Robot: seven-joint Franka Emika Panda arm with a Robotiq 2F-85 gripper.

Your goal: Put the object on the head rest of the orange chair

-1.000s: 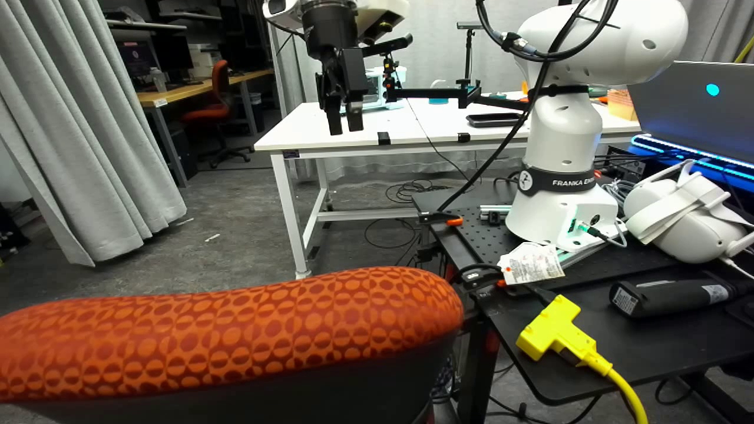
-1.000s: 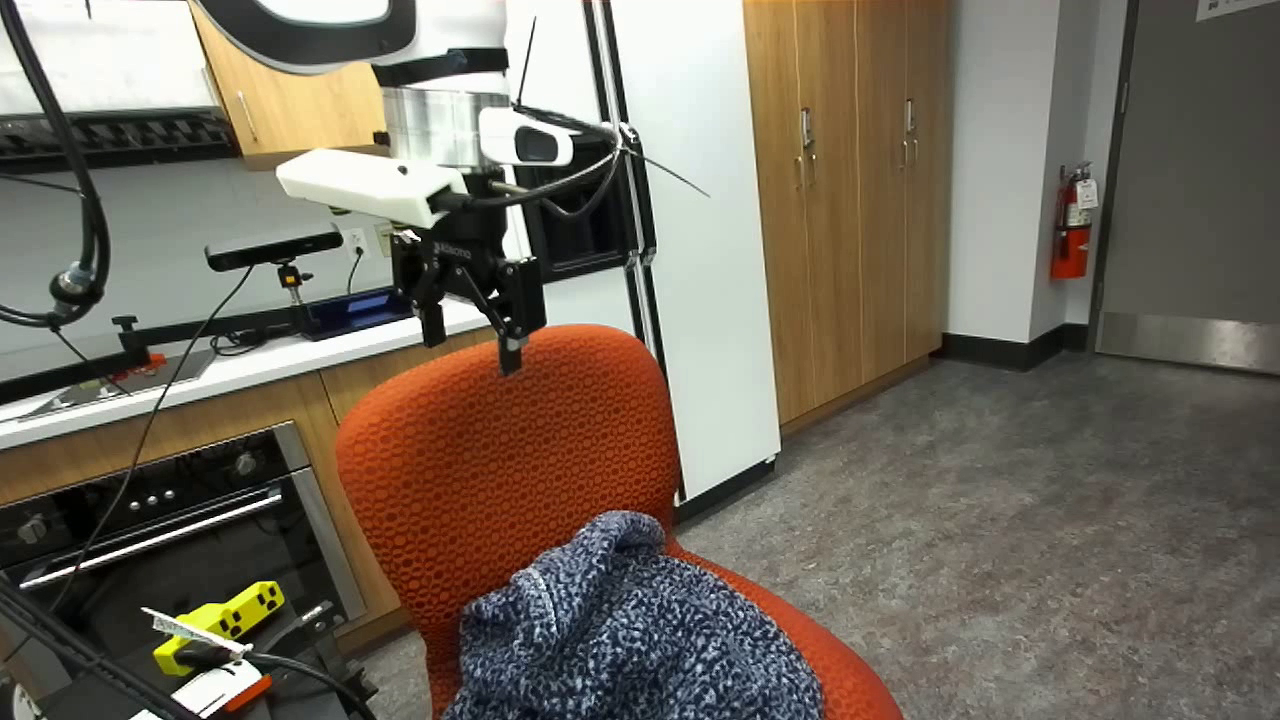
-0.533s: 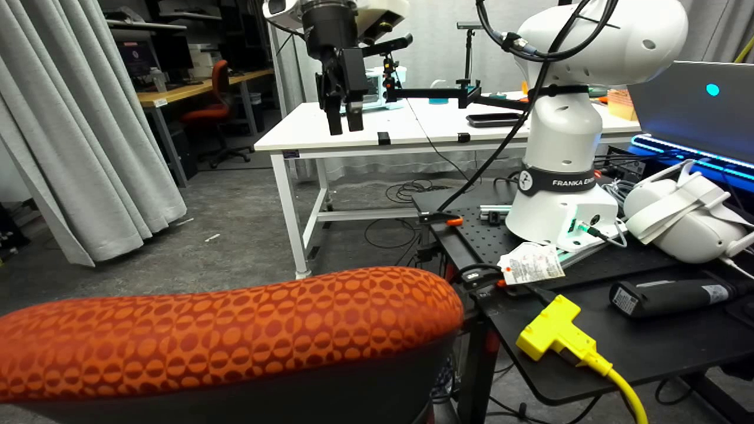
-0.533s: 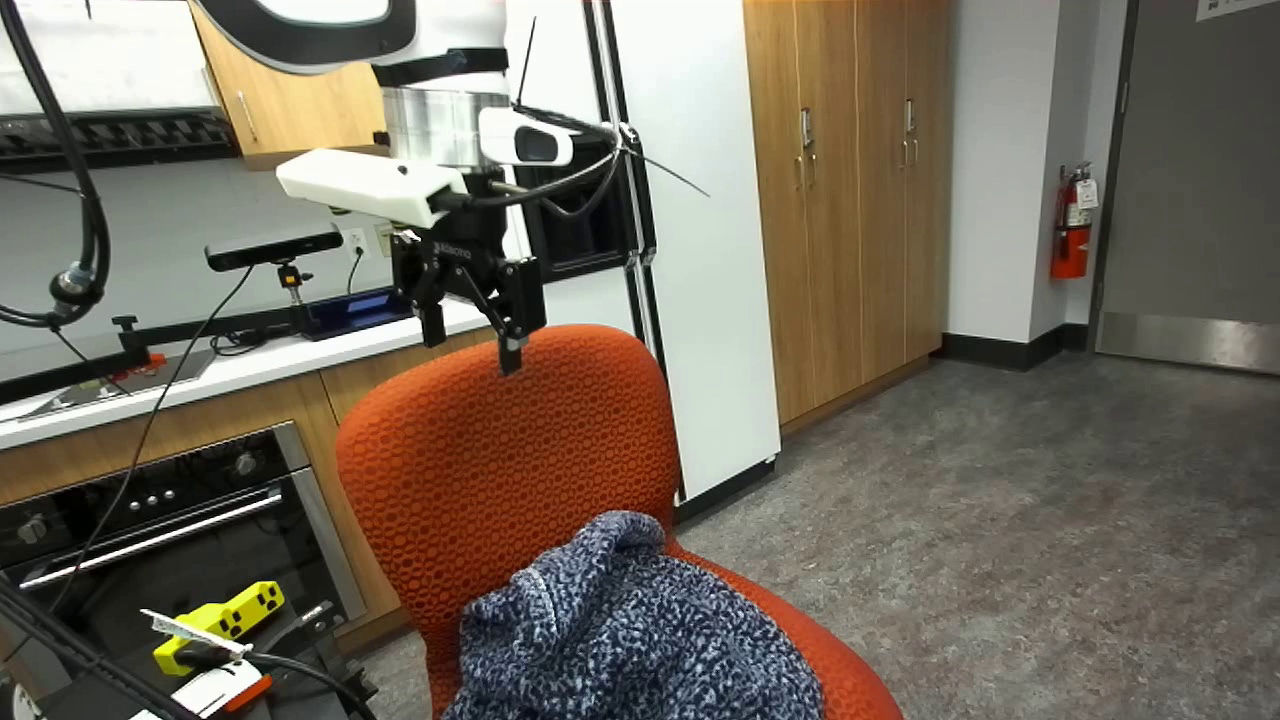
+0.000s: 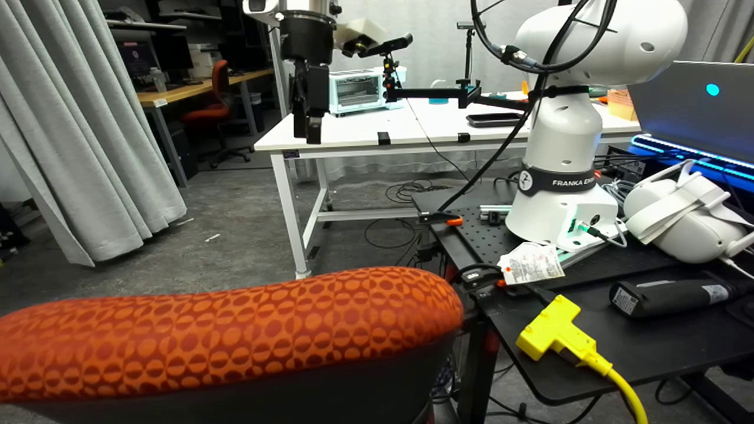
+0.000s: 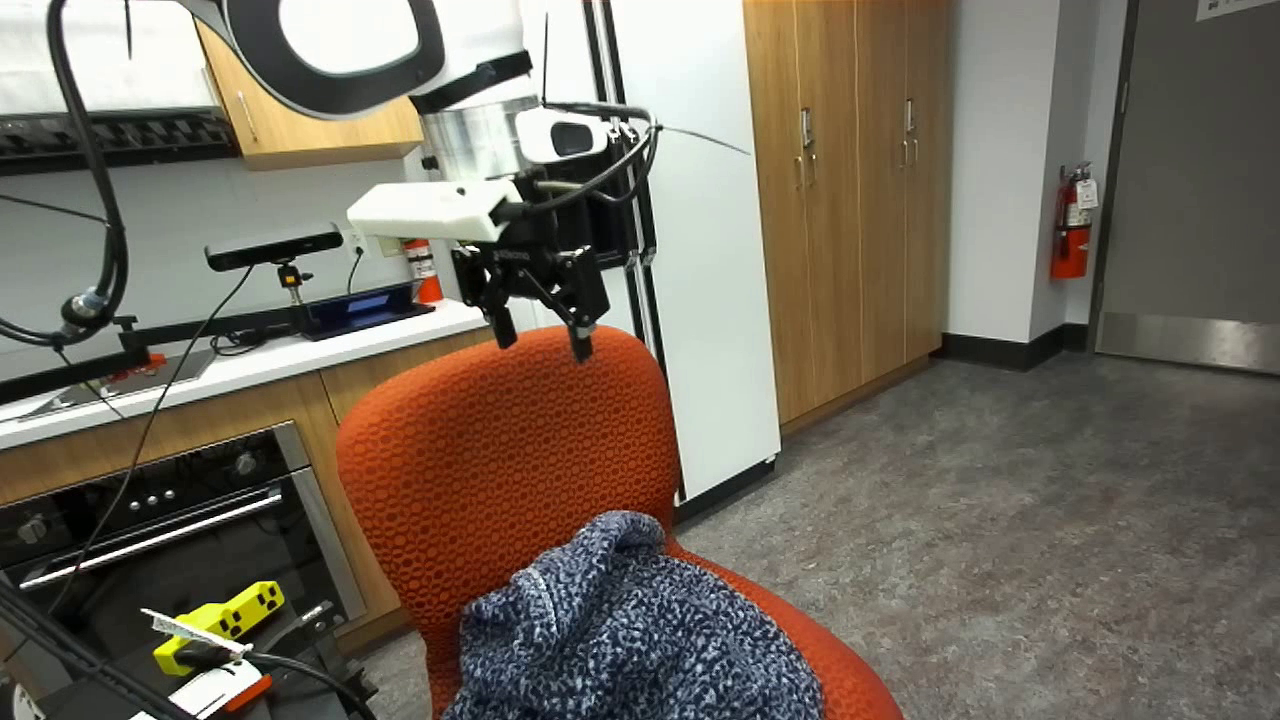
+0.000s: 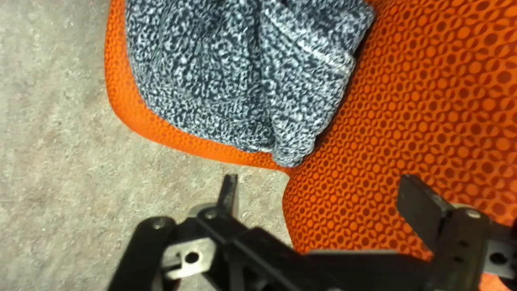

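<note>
Well, the speckled navy-and-white blanket [image 7: 242, 72] lies bunched on the seat [image 6: 848, 685] of the orange chair [image 6: 560, 480], low by the foot of its back [image 7: 436, 113]; whether it touches that back I can't tell. The head rest [image 5: 247, 330], the rounded top of the back, rises well above the blanket, and in an exterior view it stands in the way, hiding the seat. Over the chair and well apart from the blanket hangs the gripper [image 7: 319, 182], its two fingers [image 7: 228, 193] spread wide; in the wrist view one shows against the floor [image 7: 60, 182] and the other against the orange back. Near the chair's side juts the corner of a black surface [image 5: 660, 347], which carries the foot of the white arm [image 5: 562, 135], a yellow power block [image 5: 548, 330] with its thick cord [image 5: 621, 386] running over the edge, and a white headset [image 5: 686, 227]; a paper tag [image 5: 530, 263] sits close by the block. A laptop [image 5: 689, 112] stands beyond the headset. Farther off, a white surface [image 5: 353, 131] bears a small pale-blue oven [image 5: 356, 91] and a black tray [image 5: 495, 120], with a grey curtain [image 5: 82, 135] hanging to one side. Past the chair, in an exterior view, stand a built-in cooker [image 6: 160, 560], a tall white fridge [image 6: 700, 320] and wooden cupboards [image 6: 850, 230], while a red extinguisher [image 6: 1072, 240] hangs on the wall [image 6: 1000, 170] near a grey door [image 6: 1190, 200].
</note>
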